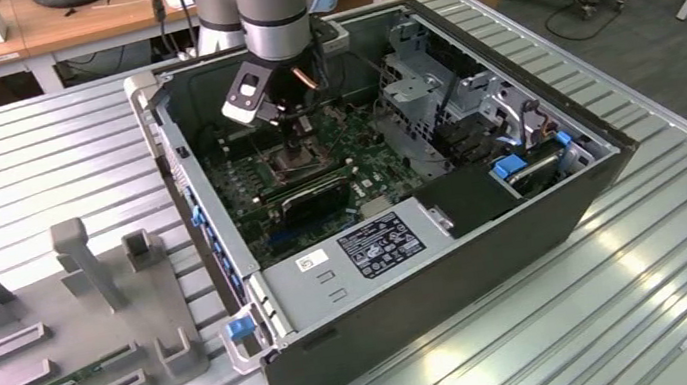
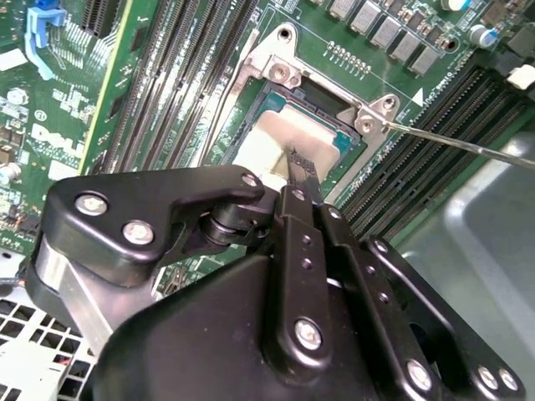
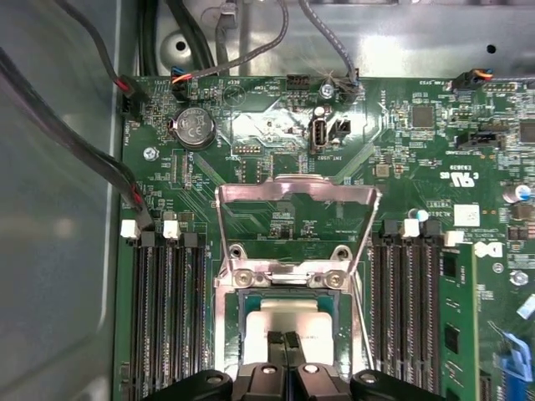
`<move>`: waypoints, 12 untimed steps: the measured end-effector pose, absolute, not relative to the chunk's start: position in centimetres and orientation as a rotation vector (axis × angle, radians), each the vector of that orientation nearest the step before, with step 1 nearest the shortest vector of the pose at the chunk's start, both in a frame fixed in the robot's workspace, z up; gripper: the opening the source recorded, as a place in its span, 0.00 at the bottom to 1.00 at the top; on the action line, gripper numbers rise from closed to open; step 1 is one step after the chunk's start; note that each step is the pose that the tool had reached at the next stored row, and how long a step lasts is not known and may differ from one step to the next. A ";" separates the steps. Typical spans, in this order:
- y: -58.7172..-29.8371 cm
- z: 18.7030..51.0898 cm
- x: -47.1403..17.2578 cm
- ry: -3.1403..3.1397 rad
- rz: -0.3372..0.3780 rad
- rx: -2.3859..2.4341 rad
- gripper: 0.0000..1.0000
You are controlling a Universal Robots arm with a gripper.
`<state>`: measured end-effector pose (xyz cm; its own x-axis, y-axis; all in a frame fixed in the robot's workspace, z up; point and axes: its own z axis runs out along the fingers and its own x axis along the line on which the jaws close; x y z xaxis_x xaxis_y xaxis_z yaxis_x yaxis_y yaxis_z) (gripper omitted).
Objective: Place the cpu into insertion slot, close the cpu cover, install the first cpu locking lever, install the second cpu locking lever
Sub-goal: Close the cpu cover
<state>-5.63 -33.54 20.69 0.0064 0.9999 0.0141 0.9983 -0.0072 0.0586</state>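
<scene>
1. Nearest the lens in the second wrist view is the black body of the end effector [image 2: 294, 163]. Its fingers are closed against each other with nothing visible between them, and the tips sit over the cpu [image 2: 267, 138]. You cannot tell from these views whether the tips touch the metal top.
2. Locate the cpu. It lies flat inside the insertion slot [image 3: 242, 301] on the green motherboard [image 3: 276, 134], between two banks of memory slots [image 3: 167, 317].
3. Check the cpu cover [image 3: 251, 192]. It stands raised on its hinge, across the slot from the fingers, and is not latched. A thin locking lever [image 2: 460, 144] juts free beside the slot.
4. Treat the step in hand as the end of cpu placement: the chip is in and the cover is not yet down.
5. Confirm that the chip sits level, with its edges parallel to the slot rim on all sides. Apply no side load. Any pressure should be light and straight down, since the contacts beneath probably bend easily.
6. Watch clearance to the raised cover and the lever. Space is tight inside the computer case [image 1: 462, 267] on the desk [image 1: 42, 154].
</scene>
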 end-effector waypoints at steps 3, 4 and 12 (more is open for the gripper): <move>-33.5 21.2 -5.6 2.191 0.080 2.206 0.11; -33.5 21.5 -5.6 2.191 0.080 2.206 0.11; -33.5 23.7 -5.6 2.191 0.080 2.206 0.11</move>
